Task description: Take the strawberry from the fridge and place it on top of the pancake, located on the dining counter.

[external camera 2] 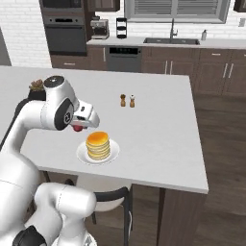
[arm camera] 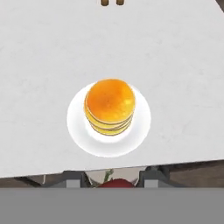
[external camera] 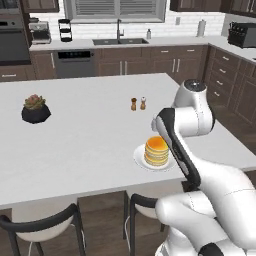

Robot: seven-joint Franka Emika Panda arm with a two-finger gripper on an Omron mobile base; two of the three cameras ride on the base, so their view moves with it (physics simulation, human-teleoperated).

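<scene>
Strawberry (arm camera: 116,183) is sitting between my two fingertips, just a red sliver at 6 o'clock in the hand view, mostly cut off by the bottom edge. The fingers (arm camera: 74,178) are narrowed down on it from both sides, so it's gripped, with a bit of green stem poking up. From the right base view I get a different angle: a small red blob (external camera 2: 77,128) tucked under the gripper (external camera 2: 82,126), hanging above the dining counter (external camera 2: 158,125) at about 10 o'clock from the pancake (external camera 2: 98,145). It's near the stack but not over it, and not touching it.

The left base view is less help here. My own arm covers the hand completely, so I can't see the berry or the fingers there at all. It does show the pancake (external camera: 156,151) on its white plate (external camera: 140,156), partly hidden behind the forearm at its 3 o'clock side.

What the left view adds is a potted plant in a dark bowl (external camera: 35,110) way off at 9 o'clock on the counter top. The right view only catches a scrap of it (external camera 2: 36,85) behind my shoulder. The salt and pepper shakers (external camera: 138,103) stand at 12 o'clock from the plate, well apart from it. In the hand view just their bases (arm camera: 111,2) peek in at the top edge. Two stools (external camera: 45,225) are tucked under the near edge.
</scene>
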